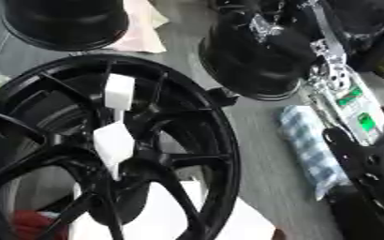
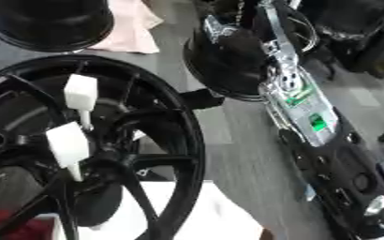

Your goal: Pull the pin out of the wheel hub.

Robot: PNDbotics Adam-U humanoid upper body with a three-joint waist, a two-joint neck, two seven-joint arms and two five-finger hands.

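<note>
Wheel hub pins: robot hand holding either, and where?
Neither. Both white pins stand untouched in the wheel hub; the right robot hand is away, by another black rim.

One large black spoked wheel hub (image 1: 105,150) fills the near left. Two white block-shaped pins (image 1: 118,92) (image 1: 113,143) stand among its spokes, one just beyond the other. Two further black round rims lie farther off: one at the far left (image 1: 64,23), one at the far middle (image 1: 257,56). One pale pink cloth (image 2: 129,28) lies between them. One robot arm (image 2: 310,122) shows at the right.
</note>
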